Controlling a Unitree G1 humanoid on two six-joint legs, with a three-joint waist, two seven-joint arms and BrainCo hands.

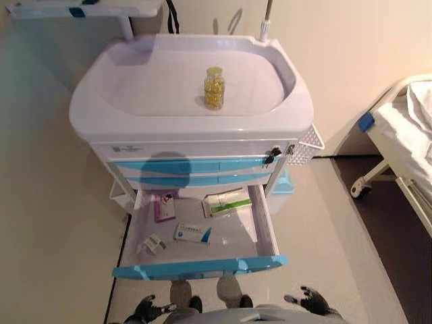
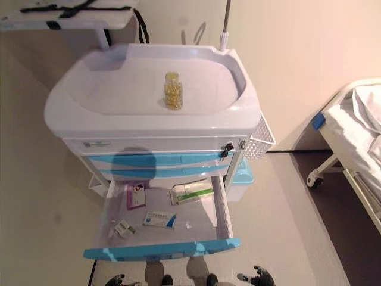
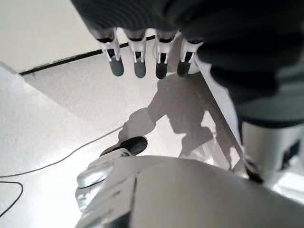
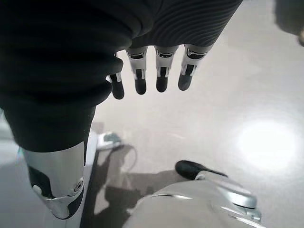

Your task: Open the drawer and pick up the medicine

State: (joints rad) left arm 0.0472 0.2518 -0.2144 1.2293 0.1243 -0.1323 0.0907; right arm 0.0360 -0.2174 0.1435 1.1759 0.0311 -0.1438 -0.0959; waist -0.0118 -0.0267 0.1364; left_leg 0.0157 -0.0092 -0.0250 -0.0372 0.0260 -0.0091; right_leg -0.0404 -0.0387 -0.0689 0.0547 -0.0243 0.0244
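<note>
A white medical cart point(image 1: 135, 111) stands in front of me with its lowest drawer point(image 1: 199, 268) pulled open. Inside the drawer lie a purple box point(image 1: 163, 208), a green-and-white box point(image 1: 226, 202), a blue-and-white box point(image 1: 192, 233) and a small packet point(image 1: 153, 244). A bottle of yellow pills point(image 1: 214, 88) stands upright on the cart's top. My left hand point(image 1: 145, 309) and right hand point(image 1: 312, 300) hang low, below the drawer's blue front and apart from it. Both wrist views show straight fingers point(image 3: 137, 64) point(image 4: 161, 78) over the floor, holding nothing.
Two upper drawers with blue fronts point(image 1: 202, 165) are shut. A white wire basket point(image 1: 307, 145) hangs on the cart's right side. A bed point(image 1: 405, 128) on wheels stands at the right. A shelf point(image 1: 81, 8) sits behind the cart at the back left.
</note>
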